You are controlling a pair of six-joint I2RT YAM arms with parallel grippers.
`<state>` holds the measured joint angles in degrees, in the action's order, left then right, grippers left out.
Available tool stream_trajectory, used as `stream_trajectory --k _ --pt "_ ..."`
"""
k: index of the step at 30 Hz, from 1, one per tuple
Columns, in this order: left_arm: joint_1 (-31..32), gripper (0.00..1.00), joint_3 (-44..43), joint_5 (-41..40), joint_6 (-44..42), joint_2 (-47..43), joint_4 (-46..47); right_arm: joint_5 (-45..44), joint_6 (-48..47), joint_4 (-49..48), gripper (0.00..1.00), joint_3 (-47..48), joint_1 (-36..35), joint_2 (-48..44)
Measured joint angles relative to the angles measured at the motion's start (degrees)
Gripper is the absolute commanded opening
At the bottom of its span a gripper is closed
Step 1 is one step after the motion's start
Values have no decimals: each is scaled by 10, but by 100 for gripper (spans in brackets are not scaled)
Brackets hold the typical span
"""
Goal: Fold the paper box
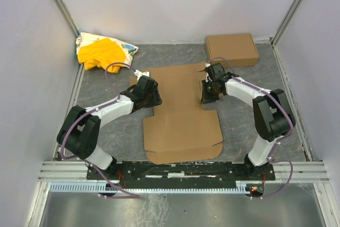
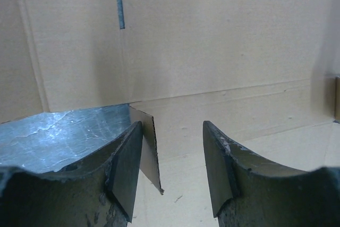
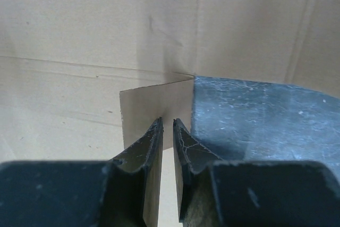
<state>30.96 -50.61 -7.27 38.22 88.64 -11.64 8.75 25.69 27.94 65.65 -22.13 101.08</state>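
At the far left you have a yellow-and-white cloth heaped in the back corner of the worktop. Next comes your left pincer, set at the left edge of the paper box. Its jaws stand well apart. A small flap stands upright between them, just beside one finger and clear of the other, so nothing is clamped. The paper box itself lies in the middle of the worktop between your two arms. It is mostly a flat sheet, with its wide panel nearest the bases and its narrower part reaching away from you. At its right edge sits your right pincer, jaws drawn almost together with only a thin slit left. A raised flap stands right at the fingertips, but you cannot tell whether they actually pinch it. Farthest right, near the back corner, a closed box rests apart from the sheet.
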Motion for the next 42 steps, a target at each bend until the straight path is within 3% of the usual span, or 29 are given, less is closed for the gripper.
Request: stream_trajectory --k 19,23,26,31,34,37,42 --pt "14 54 -4 30 10 57 33 -15 9 -2 20 19 -27 39" --pt "14 59 -6 28 10 54 28 -20 10 0 21 20 -28 38" --pt "14 63 -16 19 9 38 4 -36 9 12 27 22 -29 27" --pt "16 72 -53 -27 4 -18 -51 -90 1 58 54 46 -29 -26" --pt "12 73 -91 -68 -10 -51 -80 -122 -5 82 61 73 -22 -57" --pt "-28 69 -127 -64 -23 -55 -104 -131 -11 106 62 114 13 -68" --pt "-172 68 -173 -38 -36 9 -136 -128 -14 123 62 156 112 -56"
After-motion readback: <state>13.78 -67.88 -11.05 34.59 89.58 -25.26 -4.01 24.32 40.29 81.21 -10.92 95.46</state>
